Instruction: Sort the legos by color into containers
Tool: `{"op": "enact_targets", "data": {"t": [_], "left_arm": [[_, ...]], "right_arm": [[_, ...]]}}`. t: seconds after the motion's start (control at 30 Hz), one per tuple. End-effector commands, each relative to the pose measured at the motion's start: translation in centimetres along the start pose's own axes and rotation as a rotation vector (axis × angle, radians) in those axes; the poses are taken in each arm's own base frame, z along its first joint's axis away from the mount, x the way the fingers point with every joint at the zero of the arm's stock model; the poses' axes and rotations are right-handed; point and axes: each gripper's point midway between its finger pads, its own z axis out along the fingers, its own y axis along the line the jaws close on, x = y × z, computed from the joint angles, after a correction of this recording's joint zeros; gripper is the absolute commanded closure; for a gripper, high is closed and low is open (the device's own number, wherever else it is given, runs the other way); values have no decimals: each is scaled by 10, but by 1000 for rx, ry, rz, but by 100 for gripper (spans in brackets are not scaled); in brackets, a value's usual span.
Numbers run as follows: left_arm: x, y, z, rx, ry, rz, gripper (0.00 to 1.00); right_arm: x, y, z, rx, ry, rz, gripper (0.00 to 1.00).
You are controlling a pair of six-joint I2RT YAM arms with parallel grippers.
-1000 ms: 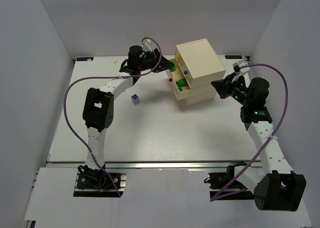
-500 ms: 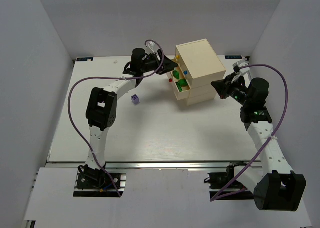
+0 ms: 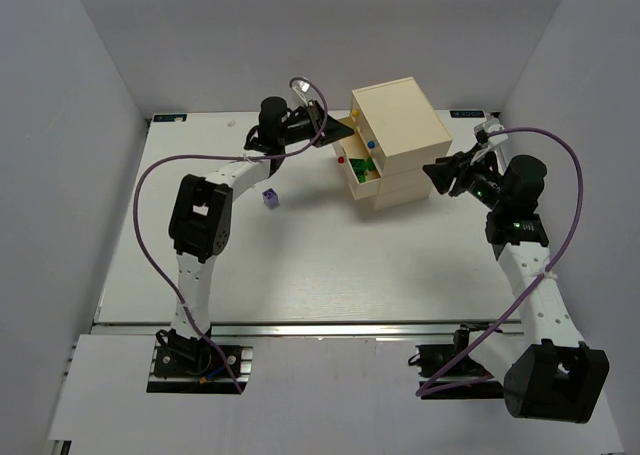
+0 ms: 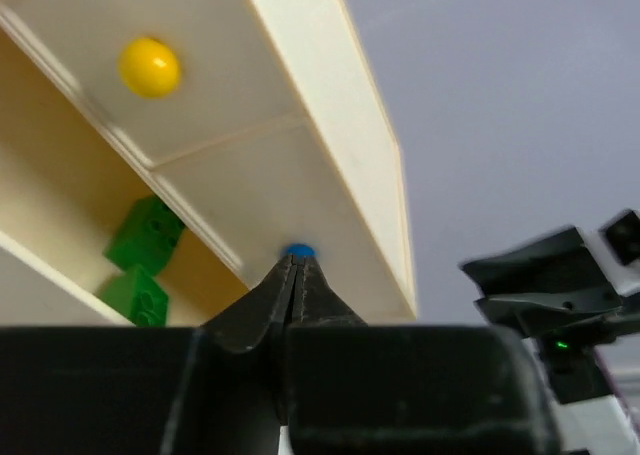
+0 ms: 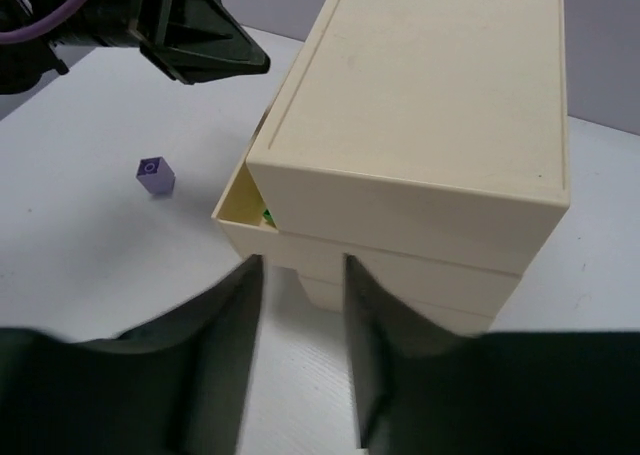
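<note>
1. Left pincer (image 4: 293, 263): clenched, tips pressed together, nothing between them. The tips are clear of a blue knob (image 4: 298, 250) on the front of the cream chest (image 4: 330, 155).
2. Left wrist view only: a yellow knob (image 4: 150, 66) sits on the panel above. Two green legos (image 4: 145, 235) lie in the pulled-out drawer (image 4: 60, 205) beneath that panel.
3. Right pincer (image 5: 300, 267): released, fingers (image 5: 235, 325) spread and blurred, nothing gripped. The chest's lower front corner shows just beyond the gap; I cannot tell whether they touch.
4. Right wrist view only: the chest's plain top and side, no knobs visible. The drawer juts out on the front side under the top tier, with a sliver of green inside.
5. Purple lego (image 3: 269, 197): alone on the white counter (image 3: 300, 265), well apart from the chest on its front side. It shows in the top and right wrist views, not in the left wrist view.
6. Top view: the two pincers flank the chest, the left at its front and the right at its side.
</note>
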Motion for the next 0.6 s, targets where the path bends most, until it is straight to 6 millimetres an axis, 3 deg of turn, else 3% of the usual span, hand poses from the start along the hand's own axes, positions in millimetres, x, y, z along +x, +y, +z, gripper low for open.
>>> {"op": "enact_targets", "data": {"t": [0.0,0.03,0.07,0.1,0.13,0.17,0.27,0.3,0.33,0.43,0.47,0.5,0.53,0.57], "left_arm": [[-8,-71,-37,129,-15,111,91],[-6,-68,-46,120,-23,122,92],[-3,-89,-58,139,-33,158,94],[6,-85,-63,131,-26,161,94],[21,-65,-74,102,-19,130,94],[28,-71,-82,111,-18,139,94],[49,-39,-101,52,-29,80,68],[53,-36,-103,41,-32,72,49],[57,-23,-108,12,-40,50,37],[61,6,-107,-78,-63,-12,14],[58,12,-105,-95,-71,-21,2],[65,23,-100,-118,-57,-53,2],[63,28,-99,-132,-63,-63,2],[60,31,-96,-141,-70,-68,2]], "right_arm": [[-22,10,-4,-50,-55,-47,50],[-23,11,-5,-56,-49,-45,46],[-27,13,-5,-62,-51,-50,42],[-34,13,-6,-64,-59,-62,36],[-35,14,-5,-71,-51,-55,34],[-38,14,-3,-75,-49,-56,31],[-56,11,5,-83,-49,-45,28],[-60,6,8,-70,-44,-36,28],[-78,-3,16,-49,-53,-30,29],[-96,-24,37,-5,-5,36,31],[-95,-28,41,5,20,67,31],[-85,-41,55,15,57,105,31],[-102,-44,61,16,41,99,30],[-103,-52,66,41,51,116,30]]}}
